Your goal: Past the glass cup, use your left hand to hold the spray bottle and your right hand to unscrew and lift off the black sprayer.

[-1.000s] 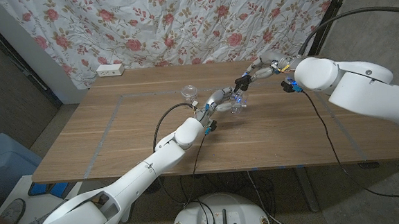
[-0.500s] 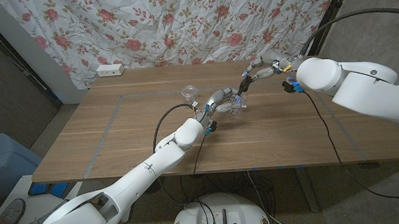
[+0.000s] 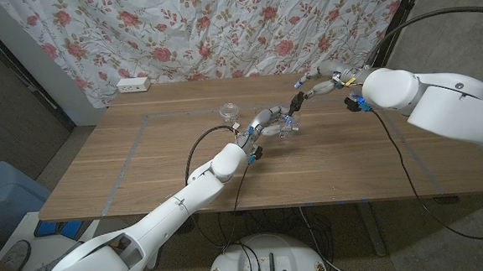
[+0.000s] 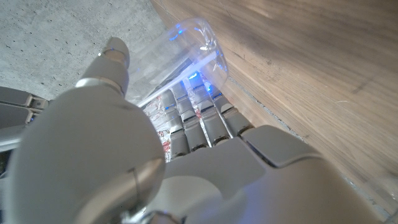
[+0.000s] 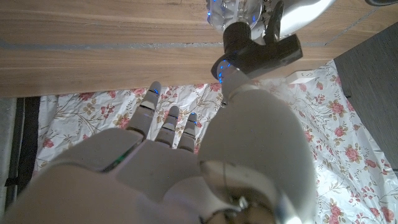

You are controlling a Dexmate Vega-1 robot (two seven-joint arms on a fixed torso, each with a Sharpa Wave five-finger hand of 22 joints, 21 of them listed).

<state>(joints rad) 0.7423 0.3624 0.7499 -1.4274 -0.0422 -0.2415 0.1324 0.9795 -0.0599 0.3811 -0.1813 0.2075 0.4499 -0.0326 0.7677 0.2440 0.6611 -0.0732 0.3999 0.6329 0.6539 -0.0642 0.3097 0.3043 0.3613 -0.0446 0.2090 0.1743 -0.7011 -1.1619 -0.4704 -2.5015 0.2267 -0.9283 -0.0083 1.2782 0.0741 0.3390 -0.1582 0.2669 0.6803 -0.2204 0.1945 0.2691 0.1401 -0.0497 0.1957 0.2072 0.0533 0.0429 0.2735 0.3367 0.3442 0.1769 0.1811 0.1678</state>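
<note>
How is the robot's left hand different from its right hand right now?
The left hand grips the clear spray bottle; the right hand has its fingers spread, only its thumb by the black sprayer. The left hand is near the glass cup; the right hand is farther from it. Both are grey and over the table.

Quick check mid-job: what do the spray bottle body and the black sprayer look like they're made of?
Spray bottle: clear, glossy, probably plastic; the table behind shows through it and blue light glints on it. Black sprayer: opaque matte black, likely moulded plastic, with no shine.
</note>
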